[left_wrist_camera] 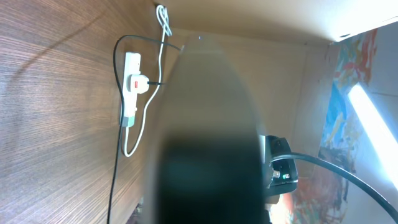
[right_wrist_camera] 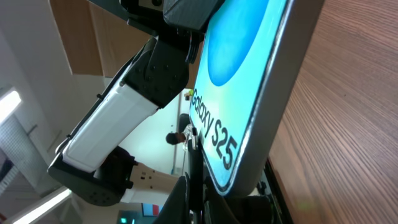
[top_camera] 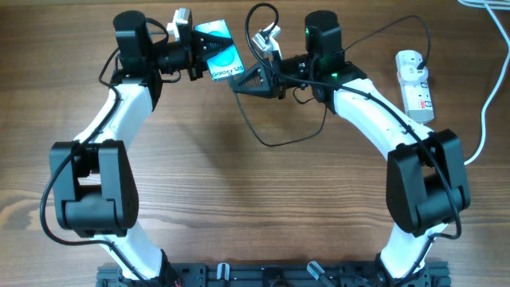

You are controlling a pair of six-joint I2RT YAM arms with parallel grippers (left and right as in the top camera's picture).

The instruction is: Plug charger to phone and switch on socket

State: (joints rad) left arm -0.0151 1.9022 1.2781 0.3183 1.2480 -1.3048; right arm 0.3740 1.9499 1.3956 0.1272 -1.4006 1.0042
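Observation:
The phone [top_camera: 221,49], teal-faced with "Galaxy S25" printed at one end, is held off the table with my left gripper [top_camera: 199,56] shut on it. In the left wrist view the phone [left_wrist_camera: 211,124] is a dark blur that hides the fingers. My right gripper [top_camera: 237,80] is shut on the charger plug [right_wrist_camera: 194,163], a thin black piece. The plug's tip lies right at the phone's [right_wrist_camera: 242,93] printed end; whether it is in the port is hidden. The black charger cable [top_camera: 275,142] loops back to a white adapter [top_camera: 409,60] on the socket [top_camera: 417,96].
The socket [left_wrist_camera: 130,87] lies at the table's far right with its thick white cord [top_camera: 486,119] running off the edge. The two wrists are close together at the back of the wooden table [top_camera: 255,207]. The left arm [right_wrist_camera: 118,124] fills the right wrist view's left side.

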